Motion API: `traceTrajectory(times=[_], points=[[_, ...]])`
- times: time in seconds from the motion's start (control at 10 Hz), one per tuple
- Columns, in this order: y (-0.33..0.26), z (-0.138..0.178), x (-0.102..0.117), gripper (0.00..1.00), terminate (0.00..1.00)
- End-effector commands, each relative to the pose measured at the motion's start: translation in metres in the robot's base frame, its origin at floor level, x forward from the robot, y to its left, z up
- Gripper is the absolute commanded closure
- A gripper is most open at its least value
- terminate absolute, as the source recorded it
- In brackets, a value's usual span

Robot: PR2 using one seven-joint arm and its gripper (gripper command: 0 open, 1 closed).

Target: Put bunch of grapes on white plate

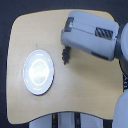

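Looming closest to the lens, the robot's grey arm (92,34) fills the far right of the exterior view, reaching in from the right edge over the tabletop (85,85), a pale wooden surface with rounded corners. Next in size, the white plate (38,71) sits on the left half of the wood, round and glossy, with nothing on it. Well right of the plate's far rim, a small dark cluster hangs just under the arm's left end: this looks like the bunch of grapes (65,54), with the pincer (66,49) right at its top. The blur hides the pincer's tips, so I cannot tell whether it has clamped the fruit, sits spread around it, or whether the bunch rests on the wood or is lifted.

By my reading, the step in hand is the pickup or the very start of the carry. What follows calls for a secure hold, then travel left and nearer until the bunch is above the plate's middle, then lowering and letting go.
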Motion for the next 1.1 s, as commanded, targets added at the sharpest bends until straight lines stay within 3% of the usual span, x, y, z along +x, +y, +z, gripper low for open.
traceTrajectory(times=[0.0, 0.3, 0.5, 1.0], points=[[0.01, 0.071, 0.011, 1.0, 0.0], [0.023, 0.115, 0.01, 1.0, 0.0], [0.04, 0.141, -0.006, 1.0, 0.0], [0.088, 0.122, -0.05, 1.0, 0.0]])
